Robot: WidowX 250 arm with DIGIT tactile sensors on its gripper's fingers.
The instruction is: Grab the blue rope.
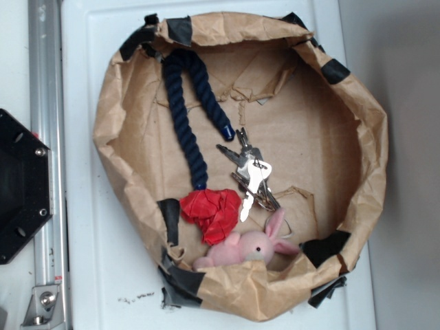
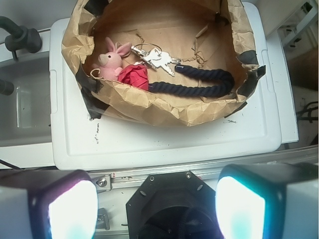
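Observation:
The blue rope [image 1: 187, 113] is a thick navy twisted cord bent in a U, lying at the left of the brown paper bowl [image 1: 371, 137], with glossy blue capped ends near the keys and the red wad. In the wrist view the blue rope [image 2: 209, 84] lies along the bowl's near wall. My gripper [image 2: 157, 209] is open, its two fingers [image 2: 70, 209] wide apart with nothing between them, held high above the black arm base and well short of the bowl. It does not show in the exterior view.
Inside the bowl lie a bunch of keys [image 1: 251, 175], a crumpled red wad [image 1: 212, 212] and a pink plush rabbit [image 1: 247, 247]. The bowl sits on a white lid [image 2: 164, 144]. A metal rail [image 1: 45, 137] and the black base [image 1: 20, 185] are at the left.

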